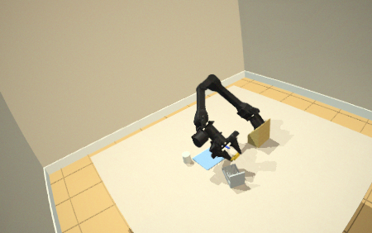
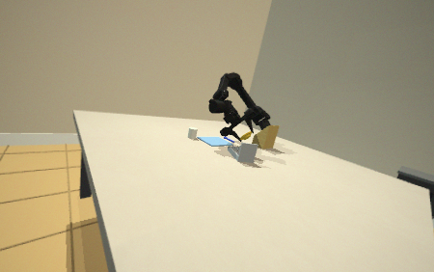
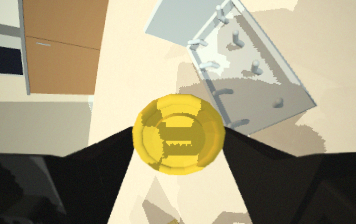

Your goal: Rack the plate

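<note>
A round yellow plate [image 1: 235, 157] [image 2: 246, 136] [image 3: 179, 134] is held at opposite sides of its rim. My gripper [image 1: 235, 156] [image 2: 246, 136] [image 3: 178, 131] is shut on it, and the plate hangs tilted above the table. Its face shows in the wrist view. The grey dish rack [image 1: 237, 179] [image 2: 248, 152] [image 3: 175, 22] stands on the table, close to the held plate in the top and exterior views. The rack has several short pegs inside and a tall panel at one end. In the wrist view it lies beyond the plate, at upper right, apart from it as far as can be seen.
A blue mat [image 1: 206, 159] [image 2: 211, 141] lies beside the rack, partly behind the gripper in the top view. A white cup [image 1: 187, 157] [image 2: 192, 132] stands beyond it. A blue spoon-like thing [image 1: 226, 146] [image 2: 229, 139] is near the gripper. A tan block [image 1: 260, 134] [image 2: 267, 137] stands by the arm's base.
</note>
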`<state>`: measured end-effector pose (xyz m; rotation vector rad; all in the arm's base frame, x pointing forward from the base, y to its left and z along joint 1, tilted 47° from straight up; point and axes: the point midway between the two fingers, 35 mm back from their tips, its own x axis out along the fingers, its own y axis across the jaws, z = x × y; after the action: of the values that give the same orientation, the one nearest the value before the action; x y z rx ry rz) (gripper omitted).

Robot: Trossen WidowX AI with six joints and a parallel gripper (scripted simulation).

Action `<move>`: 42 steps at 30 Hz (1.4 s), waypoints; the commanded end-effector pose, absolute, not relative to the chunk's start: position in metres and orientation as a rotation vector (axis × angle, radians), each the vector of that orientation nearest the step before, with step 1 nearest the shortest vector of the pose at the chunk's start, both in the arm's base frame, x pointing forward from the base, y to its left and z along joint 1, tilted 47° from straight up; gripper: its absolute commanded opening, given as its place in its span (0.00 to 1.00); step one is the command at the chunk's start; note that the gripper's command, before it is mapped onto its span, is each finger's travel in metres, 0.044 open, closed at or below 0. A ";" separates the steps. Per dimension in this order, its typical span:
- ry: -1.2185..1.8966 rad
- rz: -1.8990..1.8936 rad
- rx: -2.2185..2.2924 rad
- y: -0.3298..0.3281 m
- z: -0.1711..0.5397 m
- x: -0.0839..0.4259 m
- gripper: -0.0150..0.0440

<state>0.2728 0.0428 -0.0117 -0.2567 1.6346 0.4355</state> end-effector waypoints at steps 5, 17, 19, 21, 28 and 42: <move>1.499 0.632 -0.286 0.038 -0.017 0.275 0.25; 1.229 0.865 -0.379 0.027 -0.021 0.280 0.25; 1.178 0.895 -0.400 0.025 -0.021 0.281 0.25; 1.126 0.924 -0.424 0.023 -0.020 0.282 0.25; 0.941 0.999 -0.510 0.016 -0.018 0.283 0.25; 0.564 1.065 -0.748 0.000 -0.010 0.284 0.25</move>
<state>0.2853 0.0018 -0.0129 -0.6946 0.6453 1.0569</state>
